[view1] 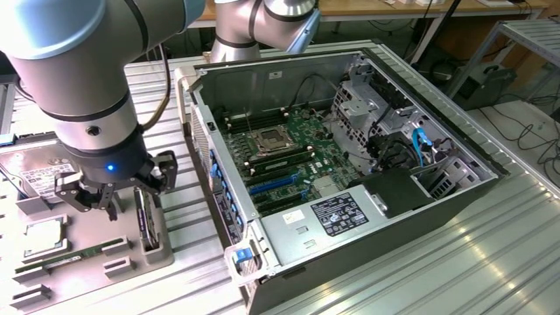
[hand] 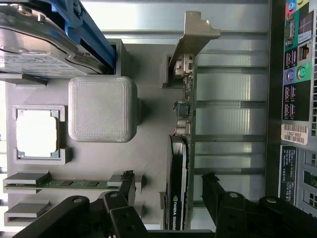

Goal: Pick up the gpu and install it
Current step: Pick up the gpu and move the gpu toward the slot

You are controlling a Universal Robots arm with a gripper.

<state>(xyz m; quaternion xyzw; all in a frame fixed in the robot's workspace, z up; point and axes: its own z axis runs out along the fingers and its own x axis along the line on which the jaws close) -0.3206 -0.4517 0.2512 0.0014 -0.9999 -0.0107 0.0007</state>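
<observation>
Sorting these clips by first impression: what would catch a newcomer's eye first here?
The opened computer case with its green motherboard dominates the exterior view's centre and right. At that view's left, the arm's open fingers straddle the gpu, standing on edge in a grey tray.

Ribbed metal table (view1: 490, 262) carries grey tray (view1: 88, 228), open computer case (view1: 437, 210).

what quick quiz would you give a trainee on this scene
1. True or false: the hand is shut on the gpu.
2. Where is the gpu? A) in the computer case B) on edge in the grey tray C) flat on the table
3. Fill in: the narrow green ___ lies in the tray.
Key: 1 false, it is open; 2 B; 3 memory stick.
</observation>
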